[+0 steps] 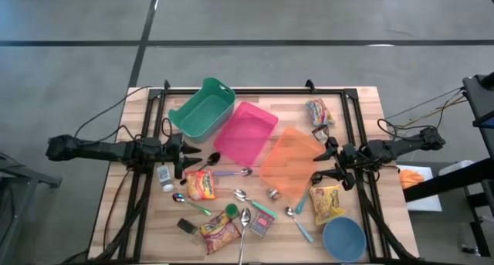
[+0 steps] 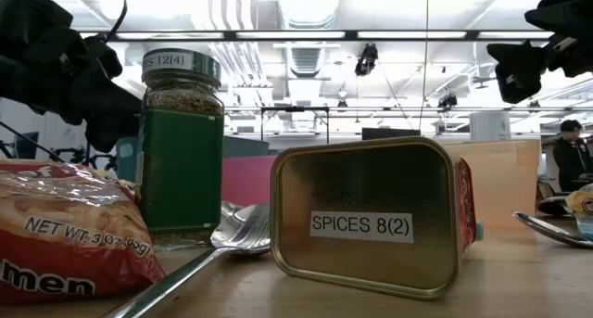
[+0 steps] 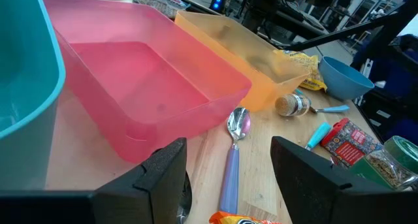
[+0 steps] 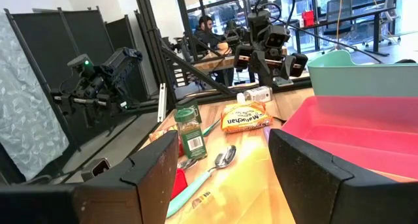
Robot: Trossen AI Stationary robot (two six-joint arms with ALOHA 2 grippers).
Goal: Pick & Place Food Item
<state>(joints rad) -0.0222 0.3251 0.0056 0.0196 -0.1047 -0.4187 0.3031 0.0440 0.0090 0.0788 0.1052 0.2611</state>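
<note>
Ramen packets lie flat on the wooden table: one [image 1: 202,184] near my left gripper, one [image 1: 219,231] at the near edge, one [image 1: 326,203] near my right gripper, one [image 1: 319,111] at the far right. My left gripper [image 1: 185,153] stands open at the table's left, above the table, pointing at the pink bin [image 3: 144,87]. My right gripper [image 1: 323,163] stands open at the right, beside the orange bin [image 1: 292,161]. Neither has anything between its fingers.
A teal bin [image 1: 202,109] stands at the far left beside the pink one. A blue bowl [image 1: 343,238] sits near right. Several spoons, a green-lidded spice jar [image 2: 181,151], a spice tin on its side [image 2: 371,216], a small jar [image 1: 273,194] and a white bottle [image 1: 166,176] lie scattered between the arms.
</note>
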